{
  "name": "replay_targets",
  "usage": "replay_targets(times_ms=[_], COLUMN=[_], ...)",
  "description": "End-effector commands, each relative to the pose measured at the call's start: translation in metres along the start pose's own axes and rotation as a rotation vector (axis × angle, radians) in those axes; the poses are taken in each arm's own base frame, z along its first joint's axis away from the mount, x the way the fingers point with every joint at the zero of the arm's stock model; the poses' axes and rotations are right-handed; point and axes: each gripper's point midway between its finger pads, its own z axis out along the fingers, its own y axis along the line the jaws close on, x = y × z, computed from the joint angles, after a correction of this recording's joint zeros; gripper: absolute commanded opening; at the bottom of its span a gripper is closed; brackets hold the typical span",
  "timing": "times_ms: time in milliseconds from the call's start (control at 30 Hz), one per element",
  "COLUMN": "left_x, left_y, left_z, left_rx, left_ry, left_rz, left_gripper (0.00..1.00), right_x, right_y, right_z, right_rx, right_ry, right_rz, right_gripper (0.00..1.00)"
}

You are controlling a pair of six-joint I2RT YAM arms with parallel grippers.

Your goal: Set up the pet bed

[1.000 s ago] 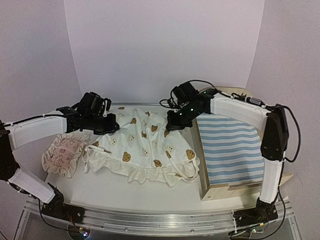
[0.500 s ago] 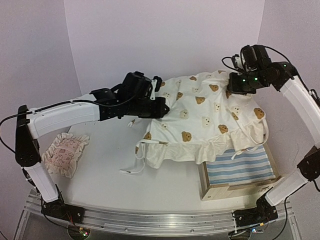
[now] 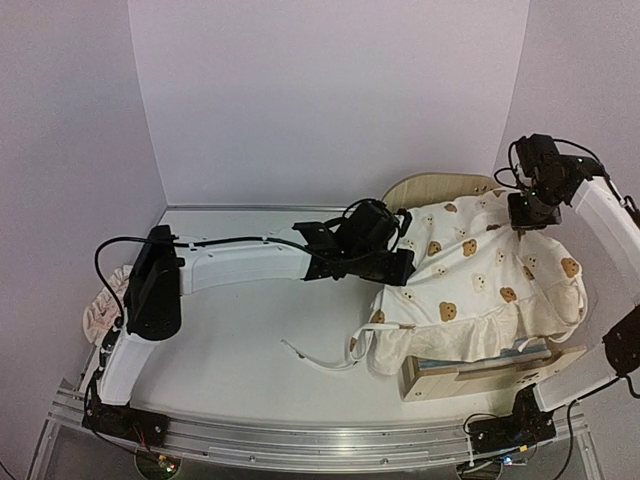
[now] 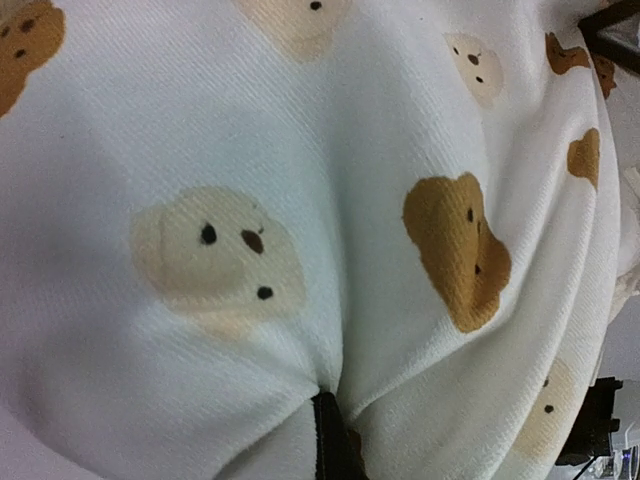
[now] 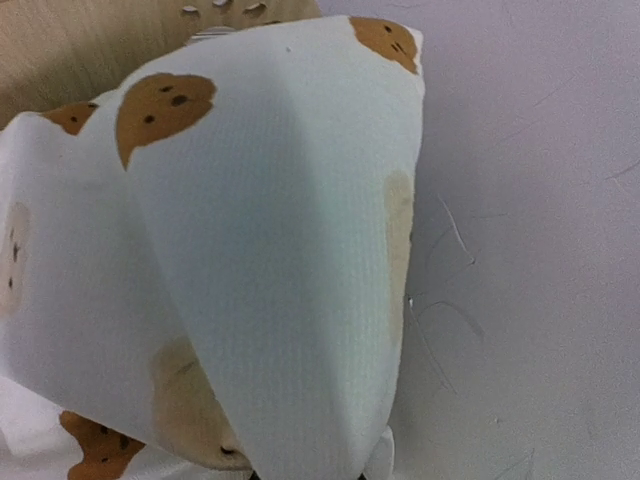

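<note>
- pet bed: plywood frame at the right of the table, footboard nearest the arm bases, rounded headboard at the far end.
- quilt: cream, bear print, draped over the pet bed; ruffled edge and ties hang off its left side.
- left gripper: jaws clamped on the quilt's left edge.
- right gripper: jaws clamped on the quilt's far right corner, held raised.
- pillow: left table edge, partly behind the left arm.
</note>
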Motion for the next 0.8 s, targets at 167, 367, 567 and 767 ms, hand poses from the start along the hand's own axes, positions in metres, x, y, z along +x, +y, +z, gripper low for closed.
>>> replay_targets(times_ms=[167,367,567,767], left_x=[-0.022,0.003,0.038,0.028], left_y=[-0.043,-0.035,-0.034,-0.017], left_z=[0.014,0.032,0.036,0.001], left_rx=[0.121,0.127,0.162,0.030], left_ry=[-0.097,-0.036,0.068,0.009], left_rz=[0.008,-0.018,-0.032,0.017], left_gripper=[0.00,0.00,0.27,0.92], right_x=[-0.026,0.014,0.049,0.019], right_y=[-0.033,-0.044,-0.056,-0.052], right_z=[0.039,0.057,0.070,0.056], right_rx=[0.109,0.204,0.286,0.214], right_ry=[-0.040,0.048,0.112,0.054], right_rz=[0.032,0.082,0.126,0.180], right_gripper=[0.00,0.00,0.24,0.78])
